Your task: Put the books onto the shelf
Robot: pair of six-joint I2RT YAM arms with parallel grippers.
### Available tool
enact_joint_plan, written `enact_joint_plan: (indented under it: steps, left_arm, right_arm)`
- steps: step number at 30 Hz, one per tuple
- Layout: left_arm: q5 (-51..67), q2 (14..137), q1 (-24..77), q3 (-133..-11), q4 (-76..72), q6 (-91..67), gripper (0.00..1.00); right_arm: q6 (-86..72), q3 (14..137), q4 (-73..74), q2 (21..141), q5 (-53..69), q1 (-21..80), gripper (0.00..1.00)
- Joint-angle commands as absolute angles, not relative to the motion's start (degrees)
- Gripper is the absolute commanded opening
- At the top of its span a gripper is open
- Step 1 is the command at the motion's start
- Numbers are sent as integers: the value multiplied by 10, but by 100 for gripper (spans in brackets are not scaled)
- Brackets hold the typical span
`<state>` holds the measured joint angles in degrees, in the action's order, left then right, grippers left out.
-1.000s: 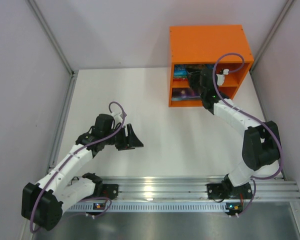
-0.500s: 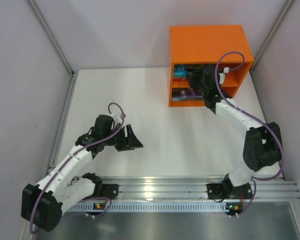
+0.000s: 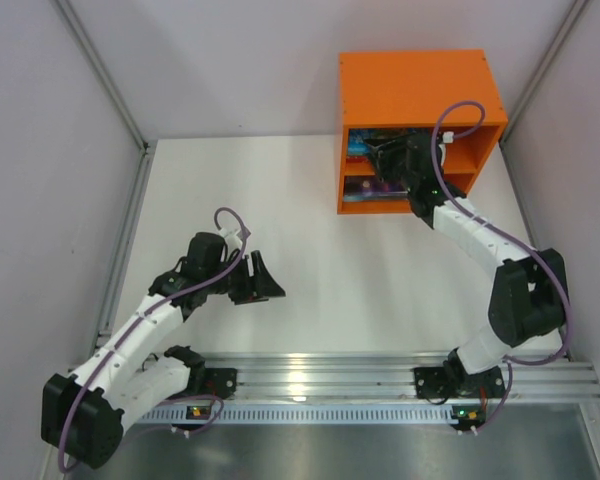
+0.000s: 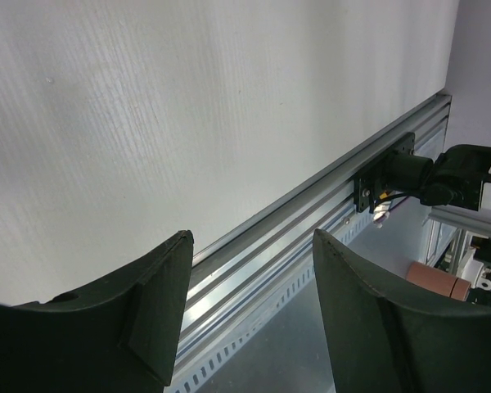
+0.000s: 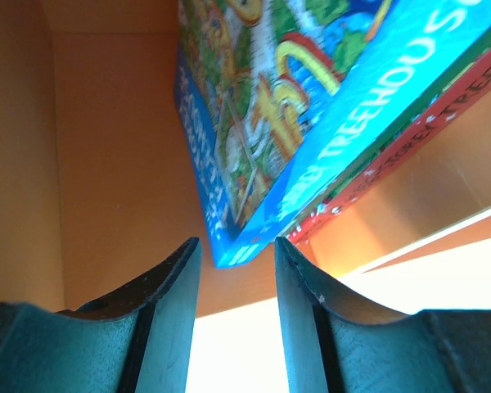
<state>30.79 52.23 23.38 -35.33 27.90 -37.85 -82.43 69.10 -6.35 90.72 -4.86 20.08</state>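
Two arms are seen at a white table (image 3: pixel 330 240), and one orange shelf (image 3: pixel 420 85) with two open compartments, one above the other, is placed at its far right. The right gripper (image 3: pixel 380 152) is reached into the front of the upper compartment, its fingers (image 5: pixel 168 303) parted, with the corner of a light-blue illustrated book (image 5: pixel 311 106) seen just beyond the gap between them and untouched by either. One red-bordered book (image 5: pixel 344 201) is stacked against it, and whether another is pressed between the two cannot be told. One dark purple book (image 3: pixel 372 188) is laid in the lower compartment. Three books are thus counted for certain, all on the shelf. The left gripper (image 3: pixel 263 277) is held over the near left of the table, fingers spread and nothing between them.
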Motion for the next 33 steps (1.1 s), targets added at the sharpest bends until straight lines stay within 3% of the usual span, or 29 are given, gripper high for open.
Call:
enact_joint_plan:
  steps: [1,4,10,14,33]
  left_arm:
    - [309,511,234,-347,270,-381,65]
    - [309,510,234,-345,269,-382,65]
    - [307,504,234,-343,268,-385,65]
    - [312,503,234,-345,266,-388,65]
    - [309,516,234,-354,268,-379,65]
  right_arm:
    - [-808,709,-55,865,-41,200,41]
    - [-794,707,-41,853,-50,200,40]
    - [-777,686,-29,834,-46,194,24]
    - [-799,636,-47,810,-48,181,0]
    - [-819,682,-44,869,-45,154,0]
